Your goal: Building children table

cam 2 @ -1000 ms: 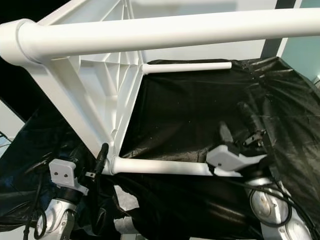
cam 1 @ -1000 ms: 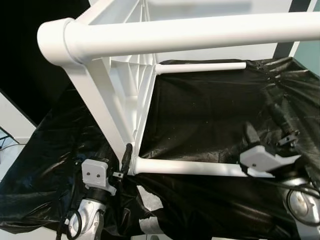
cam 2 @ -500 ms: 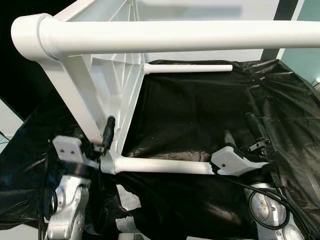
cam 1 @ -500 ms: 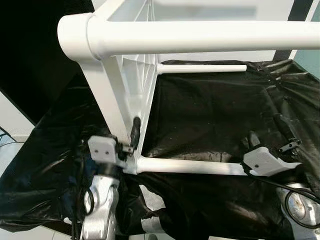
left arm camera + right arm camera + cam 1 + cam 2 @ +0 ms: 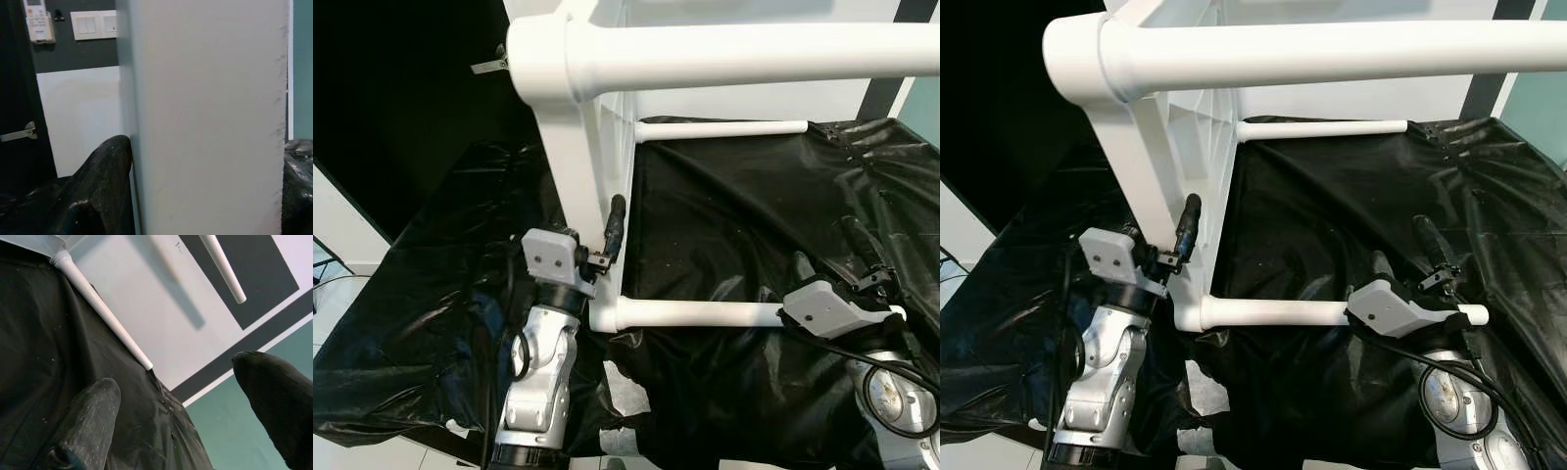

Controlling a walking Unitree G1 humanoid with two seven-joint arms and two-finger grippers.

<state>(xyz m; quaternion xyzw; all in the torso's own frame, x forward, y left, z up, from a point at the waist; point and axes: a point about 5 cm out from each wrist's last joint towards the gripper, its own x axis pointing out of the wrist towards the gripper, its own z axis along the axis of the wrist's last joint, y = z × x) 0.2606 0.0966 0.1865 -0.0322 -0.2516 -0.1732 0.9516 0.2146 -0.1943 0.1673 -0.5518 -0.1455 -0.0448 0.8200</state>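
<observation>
Kids' table (image 5: 607, 127) tipped on its side over a surface draped in black plastic sheeting (image 5: 724, 225), white tabletop standing on edge, four round legs sticking out sideways toward the right. Nearest top leg (image 5: 754, 54) running across the upper part of the head views, lower near leg (image 5: 695, 313) lying low just above the sheet, a far leg (image 5: 720, 129) poking out behind. Left gripper (image 5: 607, 245) up at the tabletop's edge near the socket of the lower leg, fingers pinched onto that white edge, one black finger (image 5: 98, 191) pressed flat against the panel in the wrist view. Right gripper (image 5: 1430, 259) down by the free end of the lower leg, fingers spread wide with nothing between them, wrist camera looking past both pads (image 5: 88, 416) at the sheet and the two far legs (image 5: 102, 313). Looks like steadying the thing mid-assembly. Biggest worry: a tall tabletop balanced on edge, held at one corner only, so any slip of that pinch on smooth plastic probably means tipping or swinging round. Slick, crinkly sheeting underneath not helping, could let the bottom edge skate. Also a risk of levering the lower leg sideways in its socket if pushed at the far end.
</observation>
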